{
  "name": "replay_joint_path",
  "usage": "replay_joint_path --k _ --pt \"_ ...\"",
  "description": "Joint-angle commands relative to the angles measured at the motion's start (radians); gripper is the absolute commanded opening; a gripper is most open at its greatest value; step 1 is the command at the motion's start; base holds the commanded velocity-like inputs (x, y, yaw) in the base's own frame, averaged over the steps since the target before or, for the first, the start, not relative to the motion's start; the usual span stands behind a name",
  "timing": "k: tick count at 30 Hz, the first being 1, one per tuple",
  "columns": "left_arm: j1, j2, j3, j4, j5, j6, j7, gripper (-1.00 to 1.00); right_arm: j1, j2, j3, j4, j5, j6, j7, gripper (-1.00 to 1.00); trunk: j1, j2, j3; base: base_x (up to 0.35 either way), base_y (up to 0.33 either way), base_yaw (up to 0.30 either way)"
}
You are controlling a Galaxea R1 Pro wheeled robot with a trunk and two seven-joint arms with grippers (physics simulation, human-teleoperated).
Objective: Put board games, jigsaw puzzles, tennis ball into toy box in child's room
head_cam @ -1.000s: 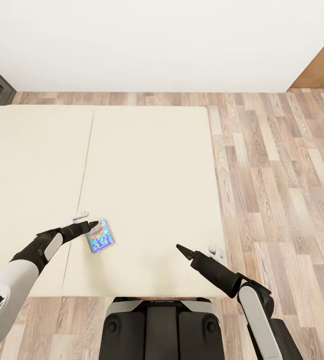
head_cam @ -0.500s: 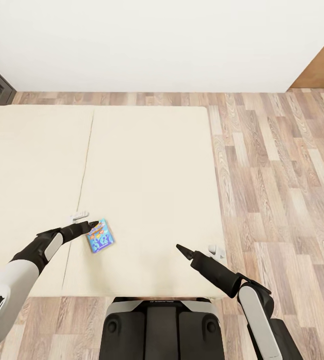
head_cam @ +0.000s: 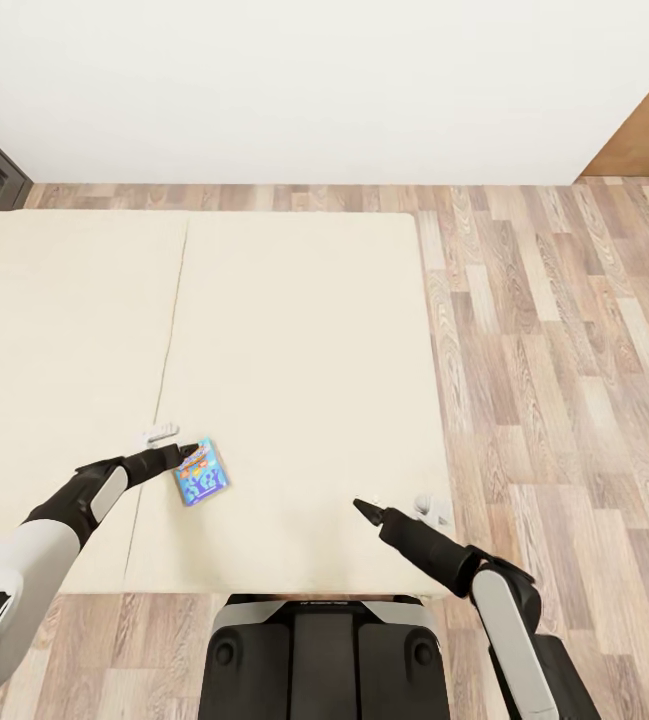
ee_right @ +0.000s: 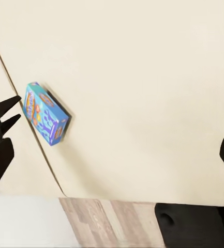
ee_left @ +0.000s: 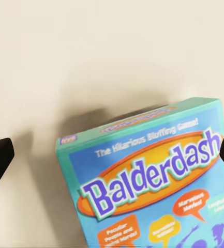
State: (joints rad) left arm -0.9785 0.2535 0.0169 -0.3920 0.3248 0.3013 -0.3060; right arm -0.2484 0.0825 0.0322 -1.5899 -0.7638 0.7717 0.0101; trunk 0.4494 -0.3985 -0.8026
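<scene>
Blue game box (head_cam: 201, 472) on the bed (head_cam: 294, 330), left gripper (head_cam: 186, 452) at its edge.
Left fingers spread wide, box between them, ungrasped; right gripper (head_cam: 364, 508) well aside, its grip unclear.

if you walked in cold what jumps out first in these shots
The small blue Balderdash board game stands out at once, a bright spot on the wide beige bed, lying near its close edge beside the mattress seam. The left claw sits right at the box with its fingers spread either side of it in the left wrist view, not closed on it. The right claw hovers over bare mattress further right, holding nothing.
</scene>
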Motion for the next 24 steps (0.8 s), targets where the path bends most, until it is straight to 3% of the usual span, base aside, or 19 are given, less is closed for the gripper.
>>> replay_joint_path --k 1,6,11,18,24 --pt "0.0 0.0 0.002 0.0 0.009 0.011 -0.001 1.0 -0.002 0.001 0.003 -0.001 0.0 0.014 -0.015 1.0 0.001 -0.002 -0.001 0.0 0.0 0.0" --pt "0.0 -0.001 0.003 0.002 0.011 0.032 0.003 1.0 -0.021 0.004 0.039 -0.001 0.001 0.061 -0.072 1.0 0.001 -0.002 -0.001 0.0 0.0 0.0" --pt "0.0 -0.001 0.004 0.004 0.011 0.04 0.008 1.0 -0.049 0.007 0.064 -0.002 0.0 0.119 -0.083 1.0 0.001 -0.002 -0.001 0.0 0.0 0.0" --pt "-0.001 -0.003 0.006 0.005 0.011 0.055 0.011 1.0 -0.107 0.076 0.084 -0.002 0.0 0.251 -0.088 1.0 0.001 -0.002 -0.001 0.0 0.0 0.0" --pt "-0.002 -0.002 0.006 0.004 0.01 0.071 0.011 1.0 -0.119 0.089 0.086 -0.002 0.0 0.276 -0.088 1.0 0.001 -0.002 -0.001 0.0 0.0 0.0"
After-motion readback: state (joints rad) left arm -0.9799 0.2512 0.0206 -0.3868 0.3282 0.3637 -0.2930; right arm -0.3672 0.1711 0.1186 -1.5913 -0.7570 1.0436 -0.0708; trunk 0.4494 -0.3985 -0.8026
